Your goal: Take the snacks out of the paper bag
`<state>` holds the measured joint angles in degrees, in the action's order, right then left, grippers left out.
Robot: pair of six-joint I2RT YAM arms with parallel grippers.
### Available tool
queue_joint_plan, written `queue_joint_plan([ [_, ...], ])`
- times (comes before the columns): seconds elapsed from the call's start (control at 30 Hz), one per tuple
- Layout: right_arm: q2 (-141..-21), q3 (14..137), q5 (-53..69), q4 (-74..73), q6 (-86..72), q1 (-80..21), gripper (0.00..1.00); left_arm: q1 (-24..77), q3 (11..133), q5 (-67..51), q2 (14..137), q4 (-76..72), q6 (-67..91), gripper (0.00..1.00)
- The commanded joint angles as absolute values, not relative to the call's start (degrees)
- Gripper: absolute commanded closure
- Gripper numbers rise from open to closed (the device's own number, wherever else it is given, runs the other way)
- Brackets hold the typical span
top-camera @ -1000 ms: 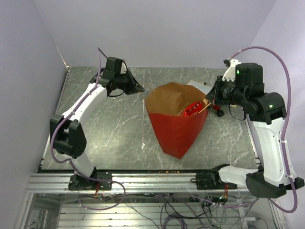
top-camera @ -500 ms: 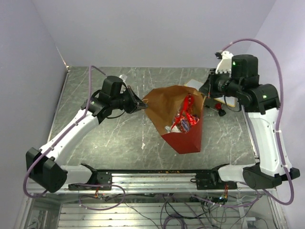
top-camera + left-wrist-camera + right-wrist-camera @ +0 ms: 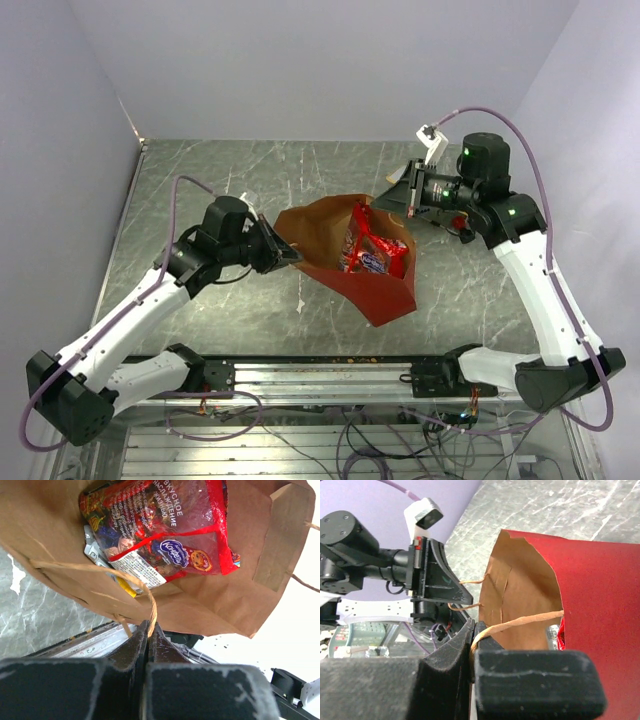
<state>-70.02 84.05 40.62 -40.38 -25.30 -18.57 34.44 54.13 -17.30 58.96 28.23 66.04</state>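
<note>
The paper bag (image 3: 350,285) hangs tipped over the table's middle, red side out, its mouth held wide. My left gripper (image 3: 291,257) is shut on one thin loop handle (image 3: 131,575) at the mouth's left. My right gripper (image 3: 409,205) is shut on the other handle (image 3: 520,623) at the mouth's right. Inside lies the big red candy bag (image 3: 368,248), seen large in the left wrist view (image 3: 165,525). Under it a silver-blue packet (image 3: 94,546) and a yellow wrapper (image 3: 127,587) peek out. The right wrist view shows the bag's red wall (image 3: 605,605) and a silver packet (image 3: 552,635).
A flat white board (image 3: 394,186) lies behind the bag, under my right gripper. A small red-and-dark object (image 3: 463,234) sits at its right. Crumbs (image 3: 350,355) line the table's front edge. Purple walls close in the left, back and right.
My left gripper came in from the back left and took hold of the bag's handle. My left gripper drew its side of the mouth forward and my right gripper moved in to the left; the bag tipped and the red candy bag came into view.
</note>
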Motion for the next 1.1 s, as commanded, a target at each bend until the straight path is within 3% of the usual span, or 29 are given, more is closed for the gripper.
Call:
queue_joint_plan([
  [0.0, -66.6, 82.5, 45.9, -32.7, -29.8, -18.6, 1.00, 35.2, 56.5, -15.8, 59.0, 33.0, 63.1, 0.92],
  [0.17, -66.4, 83.2, 42.1, -37.4, -28.7, -18.6, 1.00, 35.2, 66.2, -10.7, 62.1, 44.9, 55.4, 0.70],
  [0.4, -66.7, 83.9, 40.1, -37.7, -29.2, -18.6, 1.00, 35.2, 73.7, -4.3, 60.3, 52.1, 51.3, 0.27],
  [0.5, -66.6, 84.2, 39.7, -37.8, -29.0, -18.6, 1.00, 35.2, 79.5, -1.2, 61.5, 57.0, 47.6, 0.18],
  [0.63, -66.5, 84.8, 39.4, -39.2, -28.1, -18.6, 1.00, 35.2, 86.7, -3.3, 64.0, 56.5, 49.0, 0.14],
  [0.77, -66.5, 85.6, 39.4, -39.3, -27.6, -18.6, 1.00, 35.2, 79.4, -14.7, 62.6, 37.8, 61.2, 0.17],
  [0.87, -66.6, 86.0, 39.6, -38.3, -27.8, -18.6, 1.00, 36.1, 74.3, -16.2, 62.5, 26.2, 68.9, 0.18],
  [1.07, -67.0, 86.1, 40.6, -36.9, -28.3, -18.6, 1.00, 37.9, 80.8, -17.1, 70.4, 24.7, 69.8, 0.19],
])
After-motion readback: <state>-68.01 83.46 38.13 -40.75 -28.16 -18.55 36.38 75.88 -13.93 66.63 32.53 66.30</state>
